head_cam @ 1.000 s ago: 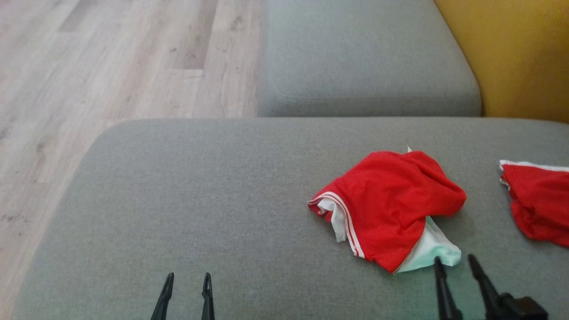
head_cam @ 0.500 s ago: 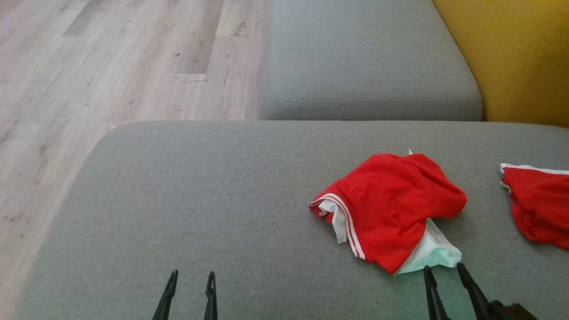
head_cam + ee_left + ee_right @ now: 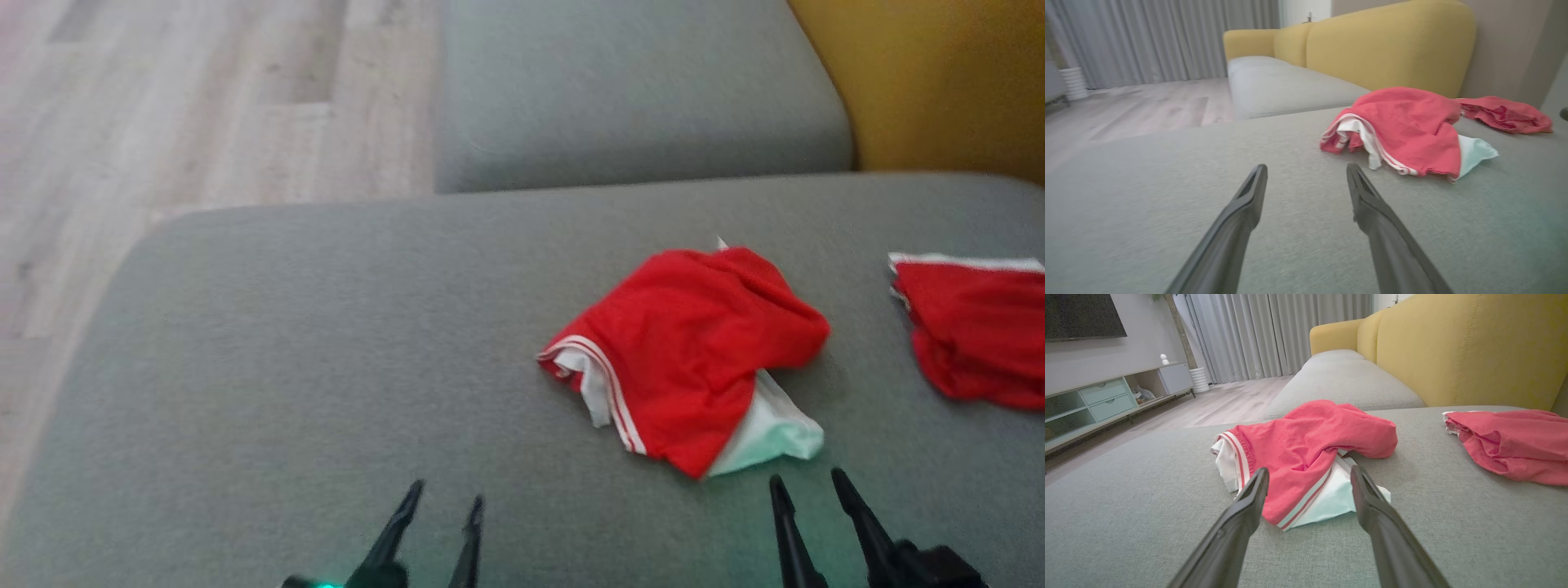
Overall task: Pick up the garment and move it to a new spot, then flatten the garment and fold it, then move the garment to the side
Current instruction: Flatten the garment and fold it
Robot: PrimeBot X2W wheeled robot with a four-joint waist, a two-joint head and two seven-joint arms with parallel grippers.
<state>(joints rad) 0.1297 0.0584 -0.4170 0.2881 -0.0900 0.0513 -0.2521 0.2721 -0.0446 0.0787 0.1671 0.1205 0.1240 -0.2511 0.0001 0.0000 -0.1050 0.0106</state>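
With the left gripper (image 3: 447, 492) and the right gripper (image 3: 803, 478) wide open and empty, the crumpled red garment (image 3: 694, 359), seemingly thin cloth with white lining, lies right of centre on the grey woven cushion (image 3: 326, 343), just beyond the right one, where a pinch may catch only one loose layer.

Your left gripper (image 3: 446, 496) shows two long, dark fingers (image 3: 392, 531), slim and tapering to sharp tips, and there's a green light (image 3: 326, 585) glowing at its base. Over on the right gripper (image 3: 806, 480), you get the same pair of black spikes, rising from a chunky black block (image 3: 935, 565). Up close, the fingers look matte dark grey, each with a shallow groove near the tip.
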